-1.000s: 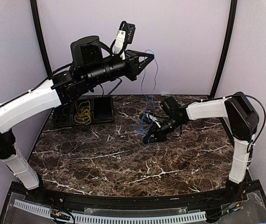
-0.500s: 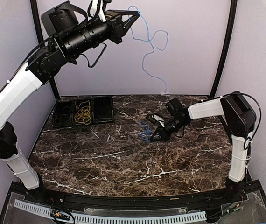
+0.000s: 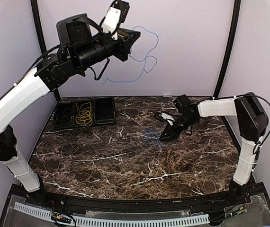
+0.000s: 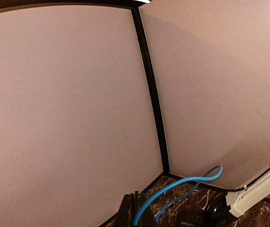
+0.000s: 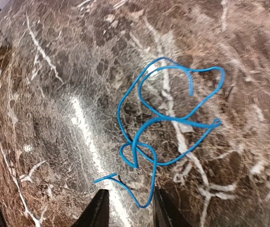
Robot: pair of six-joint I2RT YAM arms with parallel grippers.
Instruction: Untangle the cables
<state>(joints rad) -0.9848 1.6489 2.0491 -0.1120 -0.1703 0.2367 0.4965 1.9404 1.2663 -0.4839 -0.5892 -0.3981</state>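
**Top external view.** The left gripper (image 3: 134,37) is held high above the dark brown marble table (image 3: 102,161), its jaws pressed together on a thin blue cord (image 3: 125,81). This cord is looped out to the right of the fingers and then carried down and to the left. Its long axis slants from upper right to lower left and its free end points lower left. A small blue cord bundle (image 3: 150,136) is laid on the table just beside the right gripper (image 3: 165,137). A yellow looped cord (image 3: 84,115) is seen in the middle compartment of a black plastic tray (image 3: 104,111) at the table's far left.

**Left wrist view.** The thin blue cord (image 4: 182,180) is shown leaving the closed fingers (image 4: 125,213) and arcing up to the right.

**Right wrist view.** The fingers (image 5: 99,208) are parted and clamped on nothing. The lowest loop of the small blue cord bundle (image 5: 136,142) is placed between their tips. Its long axis is directed from lower left to upper right, and a short free end points left.
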